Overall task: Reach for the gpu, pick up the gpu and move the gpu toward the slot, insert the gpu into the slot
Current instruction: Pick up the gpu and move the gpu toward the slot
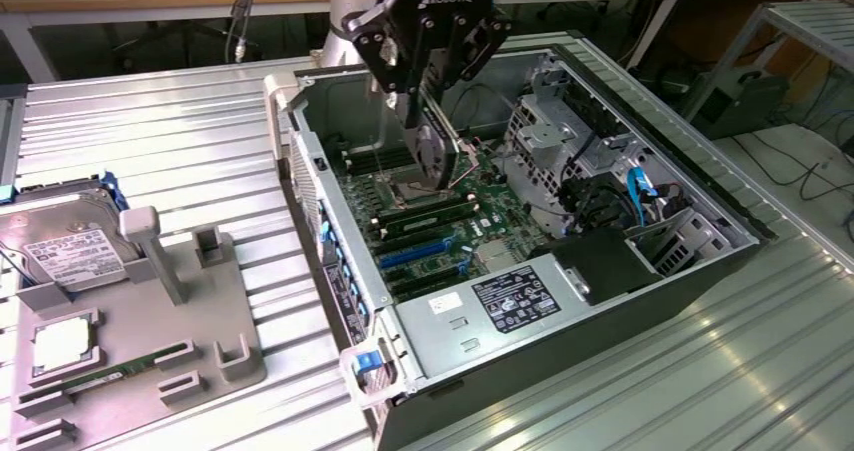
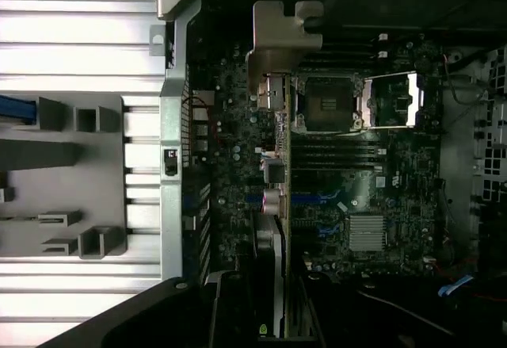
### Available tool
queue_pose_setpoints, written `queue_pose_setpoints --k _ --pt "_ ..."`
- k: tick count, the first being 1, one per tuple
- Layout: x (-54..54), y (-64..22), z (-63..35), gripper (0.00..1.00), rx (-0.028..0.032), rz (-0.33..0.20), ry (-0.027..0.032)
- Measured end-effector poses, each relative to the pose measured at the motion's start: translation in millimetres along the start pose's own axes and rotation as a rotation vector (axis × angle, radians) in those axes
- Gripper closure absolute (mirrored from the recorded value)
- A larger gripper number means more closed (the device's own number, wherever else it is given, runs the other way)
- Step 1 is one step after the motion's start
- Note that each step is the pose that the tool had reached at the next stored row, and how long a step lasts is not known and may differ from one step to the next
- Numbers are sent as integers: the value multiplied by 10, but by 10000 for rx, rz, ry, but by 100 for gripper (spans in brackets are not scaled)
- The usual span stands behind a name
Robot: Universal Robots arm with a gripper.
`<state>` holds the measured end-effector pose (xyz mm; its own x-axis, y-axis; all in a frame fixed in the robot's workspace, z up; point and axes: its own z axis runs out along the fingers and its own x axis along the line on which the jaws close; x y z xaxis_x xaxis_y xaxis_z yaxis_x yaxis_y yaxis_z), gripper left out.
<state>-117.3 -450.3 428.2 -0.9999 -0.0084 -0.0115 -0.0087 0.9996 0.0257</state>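
Note:
My gripper (image 1: 424,121) is shut on the gpu (image 1: 437,156), a dark flat card that hangs on edge inside the open computer case, above the green motherboard (image 1: 501,216). In the exterior view the card's lower edge is over the processor socket (image 1: 400,183) and black memory slots, clear of the board. The blue slot (image 1: 416,255) lies nearer the case front, apart from the card. In the wrist view the gpu (image 2: 277,166) appears edge-on with its silver bracket (image 2: 281,39) at the far end, held by the gripper (image 2: 273,312); the blue slot (image 2: 313,200) lies beside it.
A silver hard drive (image 1: 60,246), a processor chip (image 1: 60,346) and a green memory stick (image 1: 114,376) sit on a grey fixture (image 1: 174,311) at the exterior view's left. The case walls (image 1: 300,171), a drive cage (image 1: 561,141) and a power supply (image 1: 514,301) surround the motherboard.

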Motion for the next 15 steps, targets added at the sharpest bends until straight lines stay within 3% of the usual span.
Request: queue_pose_setpoints --k 1,15 --pt "-110 -1 4 73 -1 -1 0" --pt "-846 -8 25 73 -1 -1 1"
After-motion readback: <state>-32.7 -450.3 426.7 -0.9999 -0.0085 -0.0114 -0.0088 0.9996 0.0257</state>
